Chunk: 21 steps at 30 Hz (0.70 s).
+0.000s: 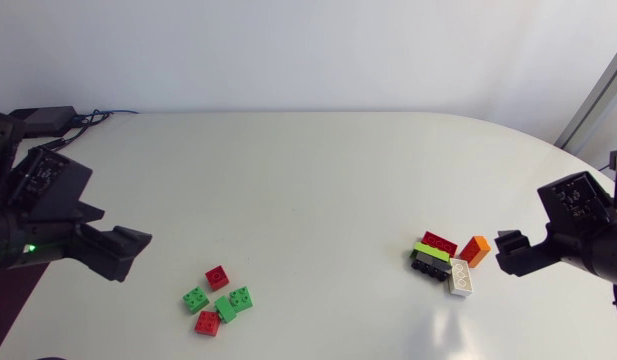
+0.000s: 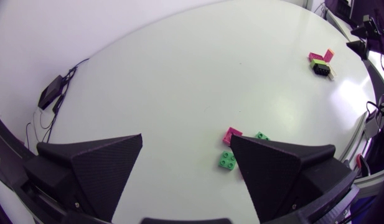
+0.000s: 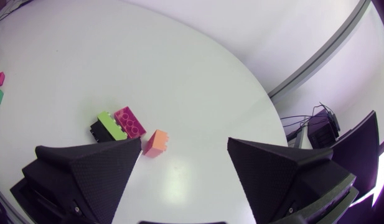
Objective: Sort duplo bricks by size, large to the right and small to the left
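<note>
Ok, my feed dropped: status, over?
Left gripper and right gripper open, empty. Small duplo bricks clustered left, large duplo bricks clustered right. No obstruction seen.

small red and green bricks (image 1: pixel 226 308) clustered left, large bricks (image 1: pixel 438 243) clustered right

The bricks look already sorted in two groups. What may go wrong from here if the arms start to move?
1. The open right gripper hovers well above the table, clear of the orange brick; a careless move down onto the brick might knock it away from the other large bricks.
2. The small bricks lie tightly clustered, so grasping one would likely push its neighbours.
</note>
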Motion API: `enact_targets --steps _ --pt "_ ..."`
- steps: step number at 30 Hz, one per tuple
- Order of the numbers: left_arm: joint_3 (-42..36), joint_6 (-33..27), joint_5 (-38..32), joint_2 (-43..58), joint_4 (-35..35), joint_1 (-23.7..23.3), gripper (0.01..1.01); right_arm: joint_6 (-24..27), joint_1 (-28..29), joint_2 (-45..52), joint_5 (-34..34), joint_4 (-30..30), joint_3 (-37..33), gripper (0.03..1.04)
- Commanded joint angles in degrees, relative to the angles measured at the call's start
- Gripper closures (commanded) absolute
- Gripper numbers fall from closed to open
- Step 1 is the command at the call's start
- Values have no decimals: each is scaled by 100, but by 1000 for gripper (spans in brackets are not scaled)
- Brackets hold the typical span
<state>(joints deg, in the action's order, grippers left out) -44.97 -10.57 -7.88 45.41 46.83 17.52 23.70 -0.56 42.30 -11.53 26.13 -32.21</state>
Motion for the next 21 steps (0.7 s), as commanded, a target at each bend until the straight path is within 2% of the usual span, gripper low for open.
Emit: enact_targets --steps 1,12,14,15,21 --pt "120 195 -170 -269 -25 -135 51 -156 -41 -152 -183 -11 180 67" --pt "120 55 -443 -849 90 -732 103 -217 -59 -697 -341 226 48 67" --pt "129 46 -495 -972 134 -741 89 -296 -67 -1040 -271 156 74 67" --pt "129 46 -486 -1016 160 -741 49 -331 -94 -1189 -280 85 101 67" --pt "375 187 -486 -1412 -148 -732 43 -481 -190 -1787 -412 -231 232 67"
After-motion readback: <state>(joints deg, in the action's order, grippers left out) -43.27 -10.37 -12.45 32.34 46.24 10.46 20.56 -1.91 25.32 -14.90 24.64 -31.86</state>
